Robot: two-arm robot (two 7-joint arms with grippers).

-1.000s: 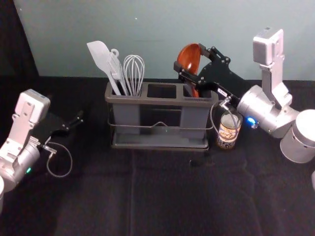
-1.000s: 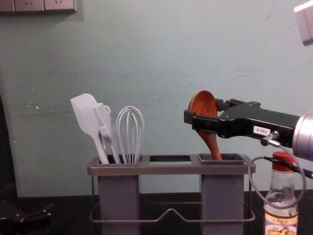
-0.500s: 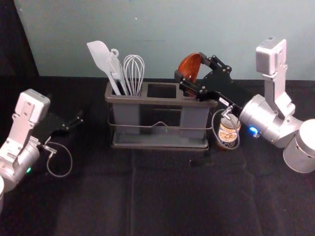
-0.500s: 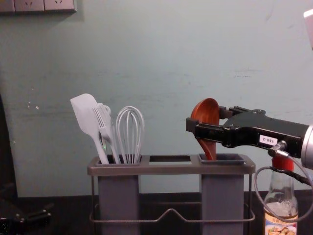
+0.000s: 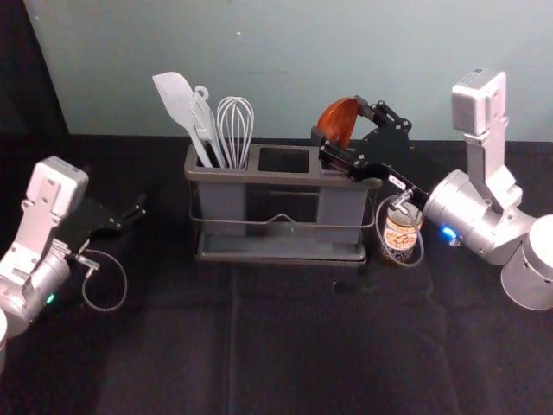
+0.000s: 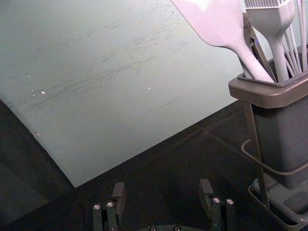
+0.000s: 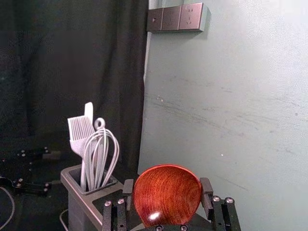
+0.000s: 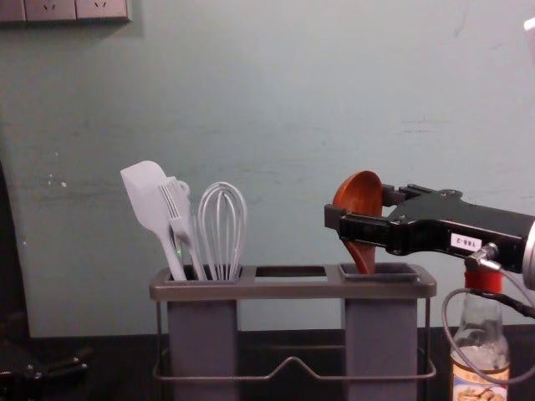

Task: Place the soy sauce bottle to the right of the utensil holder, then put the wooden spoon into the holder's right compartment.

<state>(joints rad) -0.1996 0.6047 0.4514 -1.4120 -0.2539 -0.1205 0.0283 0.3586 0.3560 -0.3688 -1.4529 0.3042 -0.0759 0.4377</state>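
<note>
while the left claw [image 5: 136, 207] hangs wide open beyond the holder's [image 5: 285, 179] left edge, the right claw [image 5: 338, 121], spread broadly, grips the wooden spoon's [image 5: 337, 124] bowl above the right end.

On the black tablecloth [image 5: 302, 346] stand the utensil holder [image 5: 276, 179] and, just beside it on the right, the soy sauce bottle [image 5: 400, 235].
</note>
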